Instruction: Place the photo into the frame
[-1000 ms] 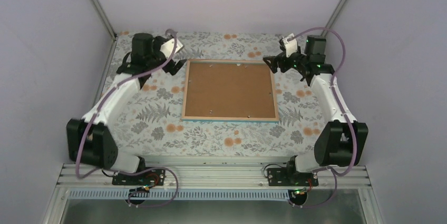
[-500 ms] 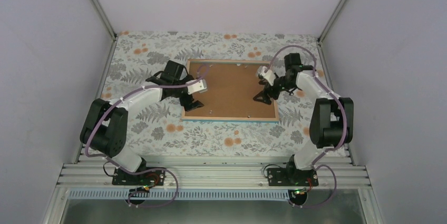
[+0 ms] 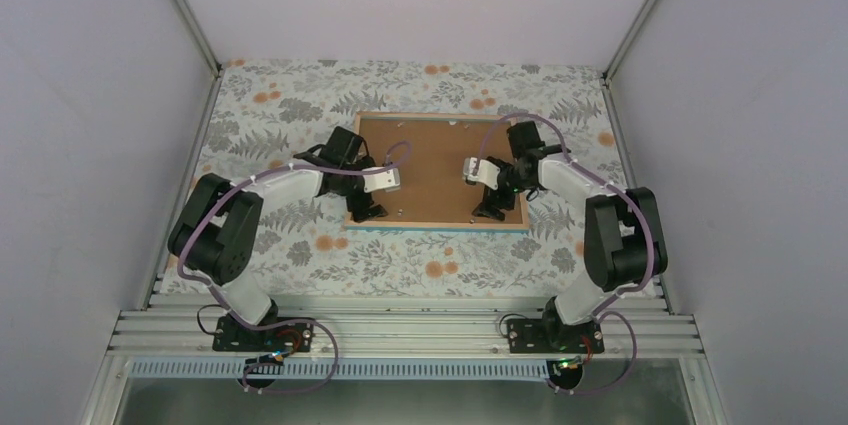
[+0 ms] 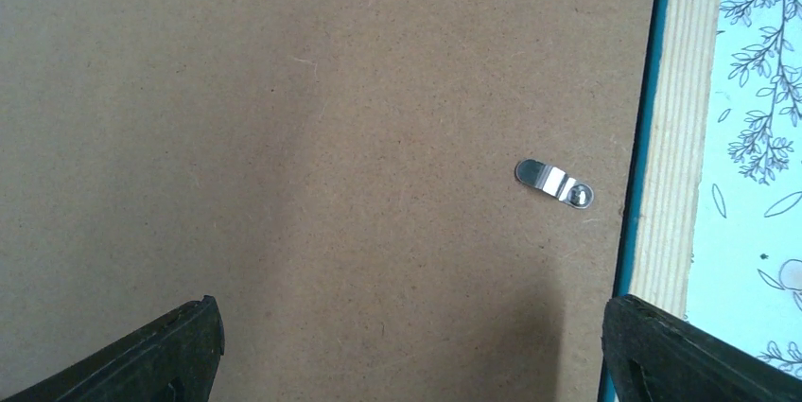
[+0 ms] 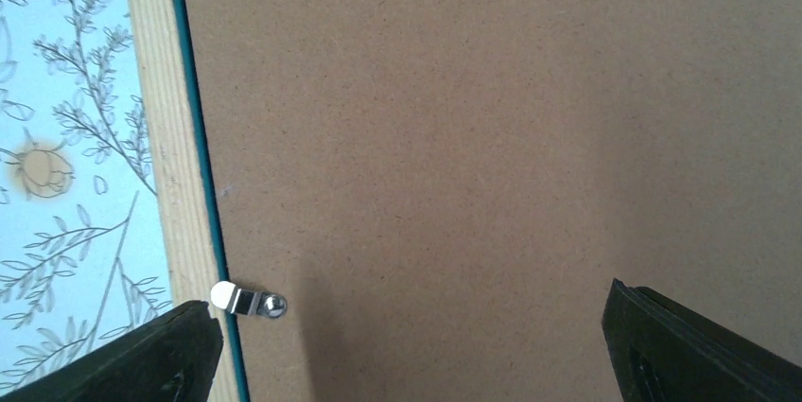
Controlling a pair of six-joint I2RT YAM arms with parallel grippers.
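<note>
Two wide-spread grippers hover over the brown backing board [image 3: 435, 160] of the face-down frame [image 4: 671, 137]; left gripper [image 3: 367, 208] by its left edge; right gripper [image 3: 490, 209] by its right.

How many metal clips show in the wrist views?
2. Left wrist view: a clip on the board, just short of the frame. Right wrist view: a second clip overlapping the frame's edge. Others may be hidden.

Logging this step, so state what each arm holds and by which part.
Nothing is held. The left fingers and the right fingers are spread wide over the backing board in the frame, with nothing between them.
</note>
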